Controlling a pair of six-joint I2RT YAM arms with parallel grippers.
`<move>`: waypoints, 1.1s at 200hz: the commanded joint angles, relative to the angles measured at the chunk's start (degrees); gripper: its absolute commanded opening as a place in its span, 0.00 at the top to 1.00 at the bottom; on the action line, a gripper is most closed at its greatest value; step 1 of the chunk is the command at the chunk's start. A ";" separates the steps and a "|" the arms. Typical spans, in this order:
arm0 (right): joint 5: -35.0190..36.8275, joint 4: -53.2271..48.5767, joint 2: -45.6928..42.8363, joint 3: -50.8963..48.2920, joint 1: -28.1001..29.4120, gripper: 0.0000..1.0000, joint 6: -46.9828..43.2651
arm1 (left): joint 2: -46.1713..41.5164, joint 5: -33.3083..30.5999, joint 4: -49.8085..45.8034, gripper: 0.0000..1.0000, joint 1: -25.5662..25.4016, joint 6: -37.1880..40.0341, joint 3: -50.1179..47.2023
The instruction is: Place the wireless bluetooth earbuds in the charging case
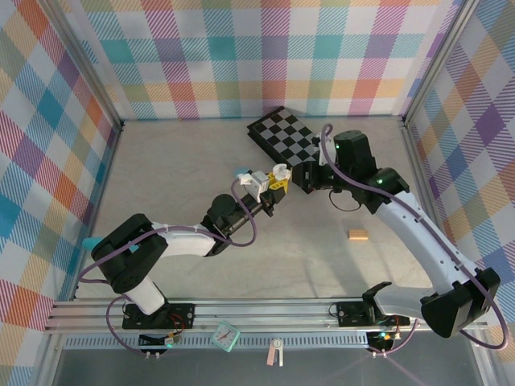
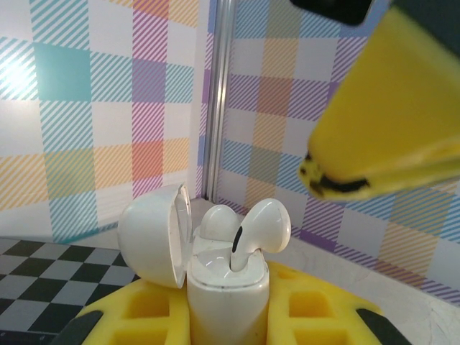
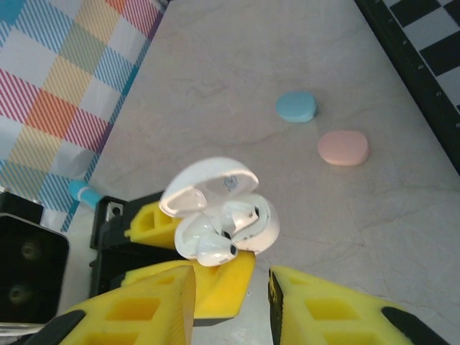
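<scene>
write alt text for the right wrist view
An open white charging case with two white earbuds in it, gripped by the left claw. The right claw hangs open just in front; a blue case and a pink case lie on the table beyond.

The grey marbled tabletop has the left arm reaching over its left half. Mid-table is crowded. The left gripper clamps the white open charging case, and the right gripper hangs just beside it with its jaws slightly parted. Beyond them, a pale blue oval case and a pink oval case lie near the black-and-white checkered mat. A small wooden block sits on the right side.
</scene>
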 commanded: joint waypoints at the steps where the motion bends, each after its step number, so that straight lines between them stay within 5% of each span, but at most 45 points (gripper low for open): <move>1: 2.52 -0.94 0.58 2.24 -0.81 0.66 -0.40 | -2.26 0.72 3.60 1.00 0.12 0.54 -0.69; 220: -9.66 -3.07 5.96 3.96 1.18 0.72 -2.68 | -1.57 0.47 2.96 1.00 0.19 -0.40 1.42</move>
